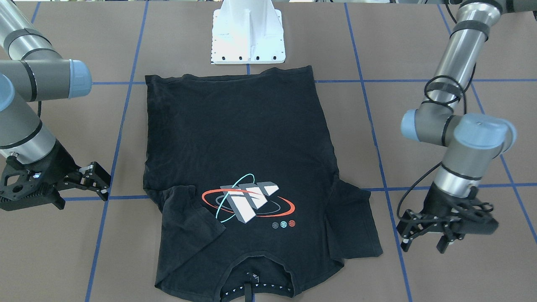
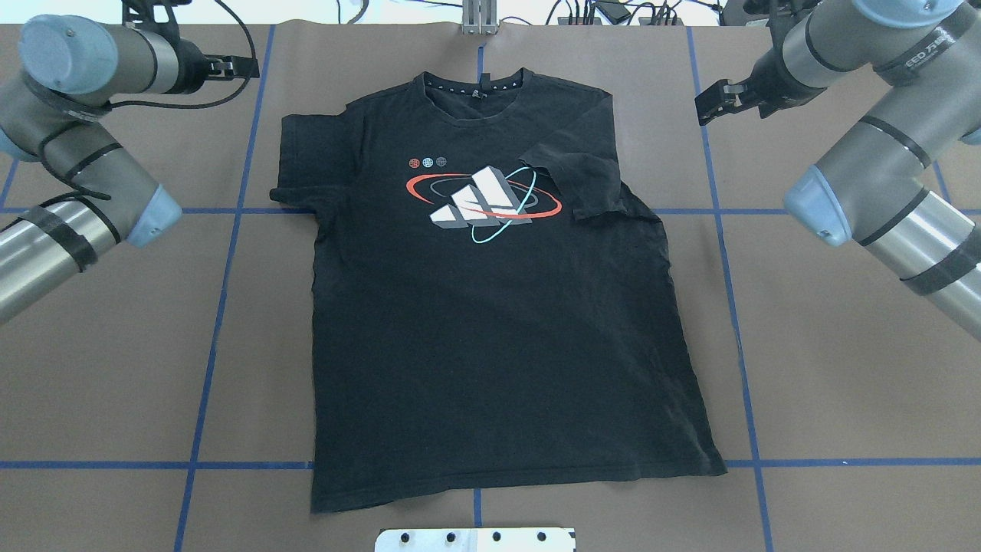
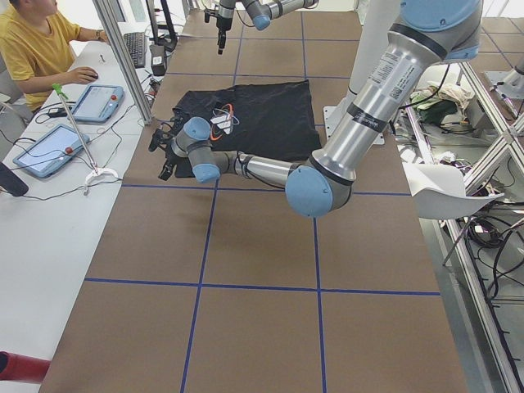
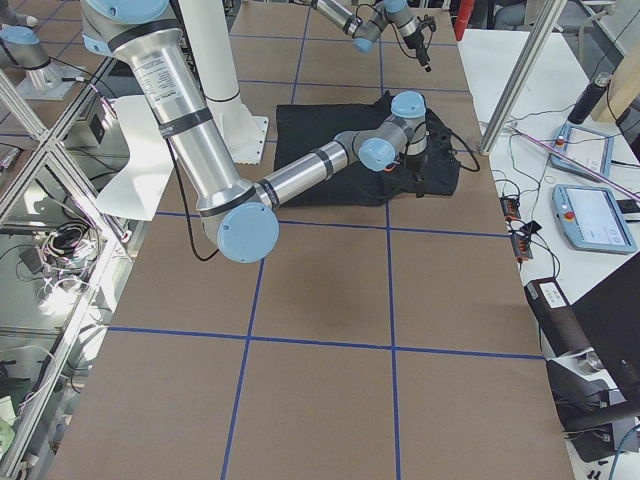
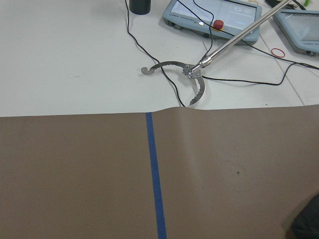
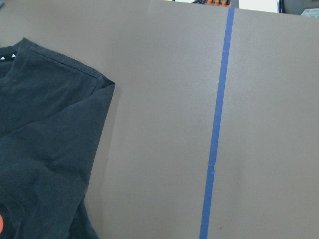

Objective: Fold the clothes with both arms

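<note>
- Overhead exterior view, main item: black short-sleeved cotton T-shirt (image 2: 490, 322), lying flat at the centre of the brown paper-covered surface (image 2: 115, 345), print side up. Its collar (image 2: 475, 90) is at 12 o'clock and its hem at 6 o'clock.
- Orbit-style logo print (image 2: 481, 198) in white, grey, red and teal, on the chest, toward 12 o'clock from the shirt's middle.
- Sleeve on the 3 o'clock side (image 2: 584, 182): folded inward over the chest, its corner reaching the logo's edge.
- Sleeve on the 9 o'clock side (image 2: 303, 165): spread flat on the surface.
- Black two-finger left hand (image 1: 423, 243) on the silver-grey jointed left arm (image 1: 455, 54) with light blue caps: released, fingers apart, grasping nothing. It is over bare surface at about 10 o'clock from the shirt, near the flat sleeve but apart from it.
- Black two-finger right hand (image 1: 82, 192) on the matching right arm (image 1: 46, 79): released, fingers spread, grasping nothing. It is at about 2 o'clock from the shirt and clear of the cloth.
- Blue tape lines (image 2: 222, 307): a grid across the surface.
- White pedestal base (image 1: 248, 37): at 6 o'clock, near the hem.
- Metal grabber tool (image 5: 192, 74): on the white bench beyond the surface's edge, beside grey touch-screen pendants (image 5: 212, 17).
</note>
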You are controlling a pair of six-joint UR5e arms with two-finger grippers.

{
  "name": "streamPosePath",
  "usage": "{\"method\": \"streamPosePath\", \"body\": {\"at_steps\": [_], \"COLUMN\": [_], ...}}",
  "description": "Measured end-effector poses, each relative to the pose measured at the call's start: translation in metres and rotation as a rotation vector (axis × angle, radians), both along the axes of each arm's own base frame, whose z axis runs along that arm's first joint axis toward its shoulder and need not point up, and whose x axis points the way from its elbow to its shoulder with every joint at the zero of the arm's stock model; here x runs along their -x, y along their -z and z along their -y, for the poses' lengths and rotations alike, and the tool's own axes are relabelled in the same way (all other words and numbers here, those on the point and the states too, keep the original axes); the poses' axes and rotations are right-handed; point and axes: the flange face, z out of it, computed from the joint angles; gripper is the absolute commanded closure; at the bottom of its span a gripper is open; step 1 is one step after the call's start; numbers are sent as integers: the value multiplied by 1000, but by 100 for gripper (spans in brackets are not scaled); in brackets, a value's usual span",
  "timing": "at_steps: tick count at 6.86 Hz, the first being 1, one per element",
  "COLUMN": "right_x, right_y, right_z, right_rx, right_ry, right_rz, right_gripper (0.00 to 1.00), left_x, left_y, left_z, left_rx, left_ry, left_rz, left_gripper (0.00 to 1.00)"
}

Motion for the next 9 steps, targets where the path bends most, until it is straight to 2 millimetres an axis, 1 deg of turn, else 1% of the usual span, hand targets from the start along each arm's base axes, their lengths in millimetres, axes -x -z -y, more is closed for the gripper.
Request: {"method": "streamPosePath", "body": {"at_steps": [1, 3, 4, 5, 6, 7, 9], "right_x": [-1, 0, 0, 0, 0, 0, 0], "right_y": [-5, -8, -8, -9, -9, -9, -10], "right_z": [-1, -1, -1, -1, -1, -1, 0], "right_rx": [6, 11, 11, 12, 13, 13, 14], "right_ry": [0, 0, 0, 0, -1, -1, -1], "right_rz": [-4, -7, -8, -8, -9, -9, -10], "right_gripper": [0, 0, 0, 0, 0, 0, 0], "left_x": [-24, -57, -68, -76, -84, -89, -92], "left_y": [-6, -9, -9, -8, -7, -7, -10], "left_z": [-2, -14, -20, -25, -30, -33, -36], "left_rx": [7, 0, -4, -7, -9, -11, -10], "left_ry": [24, 36, 28, 16, 3, -5, -10], "left_rz": [14, 40, 45, 48, 49, 51, 54], "left_gripper": [1, 33, 44, 46, 46, 47, 48]}}
